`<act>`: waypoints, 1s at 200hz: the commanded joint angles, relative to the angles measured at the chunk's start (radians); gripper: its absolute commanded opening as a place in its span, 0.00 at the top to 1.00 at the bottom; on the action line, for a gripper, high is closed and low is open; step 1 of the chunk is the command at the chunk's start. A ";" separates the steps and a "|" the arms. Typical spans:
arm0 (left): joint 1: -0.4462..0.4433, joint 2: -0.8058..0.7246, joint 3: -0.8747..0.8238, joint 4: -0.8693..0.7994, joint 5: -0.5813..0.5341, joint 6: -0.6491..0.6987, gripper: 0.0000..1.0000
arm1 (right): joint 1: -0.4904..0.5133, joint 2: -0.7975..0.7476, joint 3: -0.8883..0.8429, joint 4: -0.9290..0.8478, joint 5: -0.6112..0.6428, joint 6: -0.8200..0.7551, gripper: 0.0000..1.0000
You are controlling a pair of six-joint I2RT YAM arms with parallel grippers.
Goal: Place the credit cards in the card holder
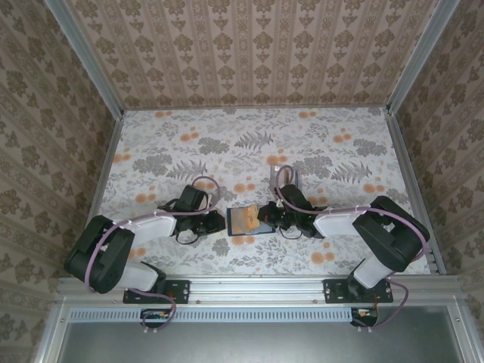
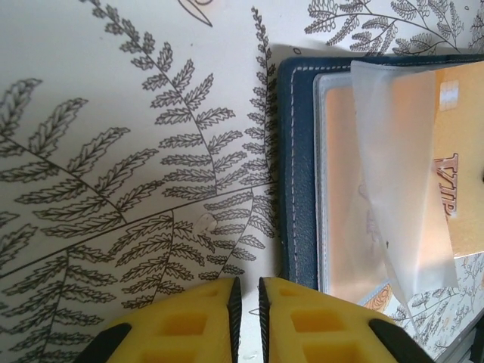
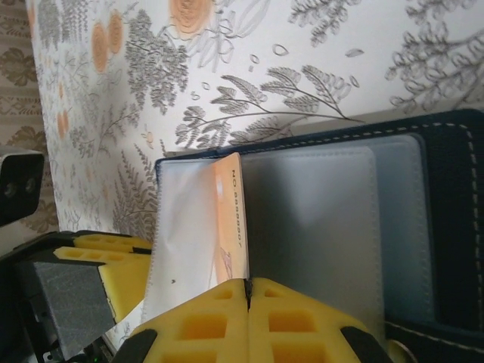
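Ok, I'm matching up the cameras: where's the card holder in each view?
Top external: card holder just below the picture's centre.
Left wrist: right side, lying open.
Right wrist: centre to right edge, open.
Shared landmark: the orange card on it.

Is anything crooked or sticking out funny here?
Yes. The orange-tan plastic card isn't lying flat: it sticks up from the open navy-blue folding card holder, pinched in the right hand, with a clear sleeve page lifted askew beside it.
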 commanded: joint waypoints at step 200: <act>-0.026 0.068 -0.020 0.094 -0.017 0.061 0.94 | 0.075 0.133 0.245 -0.263 0.020 -0.056 0.91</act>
